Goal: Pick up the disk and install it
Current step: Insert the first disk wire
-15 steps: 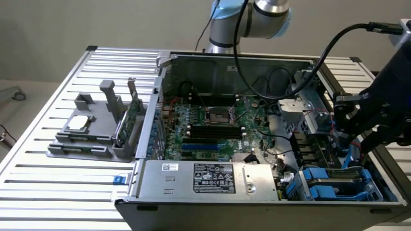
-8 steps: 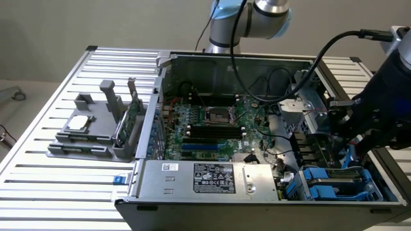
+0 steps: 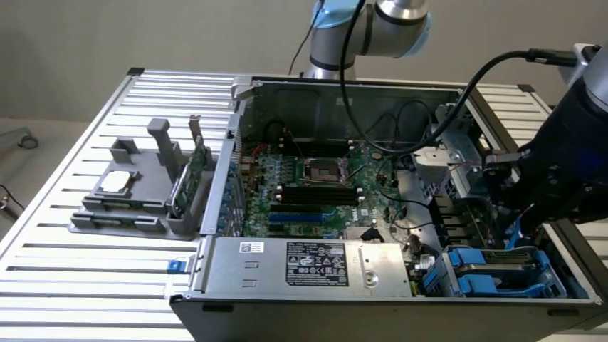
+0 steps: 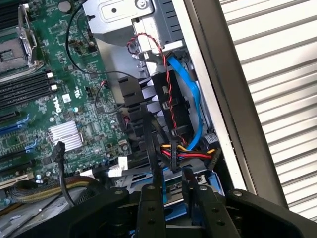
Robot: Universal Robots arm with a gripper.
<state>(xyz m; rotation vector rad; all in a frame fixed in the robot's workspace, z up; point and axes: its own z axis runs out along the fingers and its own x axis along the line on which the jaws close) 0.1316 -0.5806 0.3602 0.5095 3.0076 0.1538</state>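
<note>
A grey plastic fixture tray [image 3: 119, 206], carrying 1 small square silver processor chip [image 3: 116, 182] and 1 thin green circuit card [image 3: 195, 171], is seen on the slatted aluminium counter [image 3: 67, 285], well apart from the end effector [image 4: 171, 191], toward the exterior view's left. The green motherboard [image 3: 314, 192] of the open dark metal computer case [image 3: 285, 313] is found nearer. The rectangular silver-grey metal disk [image 3: 494, 265], framed by its blue plastic carrier bracket, is seated in the case's drive bay just beneath the end effector. The end effector is not closed on the disk.
</note>
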